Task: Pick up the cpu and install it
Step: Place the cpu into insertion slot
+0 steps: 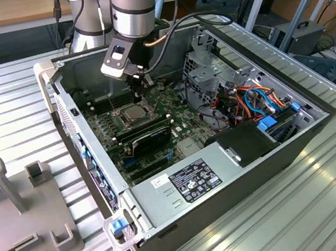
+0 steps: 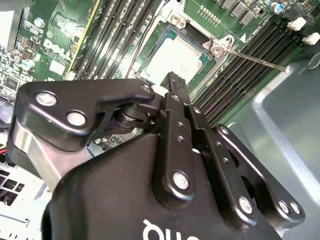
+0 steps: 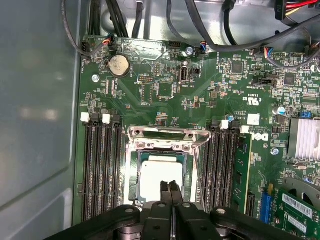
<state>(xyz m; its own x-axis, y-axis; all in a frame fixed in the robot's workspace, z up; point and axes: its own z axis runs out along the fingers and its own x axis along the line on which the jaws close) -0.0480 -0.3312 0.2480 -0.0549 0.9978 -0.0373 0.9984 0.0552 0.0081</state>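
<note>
The gripper (image 1: 137, 94) is hanging over the open socket (image 3: 134, 175) with its jaws pressed together, gripping nothing. The cpu (image 3: 160, 172) is lying flat inside the socket, close under the tips. In the exterior view it is sitting at about 6 o'clock from them, and whether they are touching I cannot tell. Being square, it is offering no long axis. The raised metal frame (image 3: 167, 134) is standing along one edge and memory slots (image 3: 100, 170) are flanking two others, leaving open room only above.
</note>
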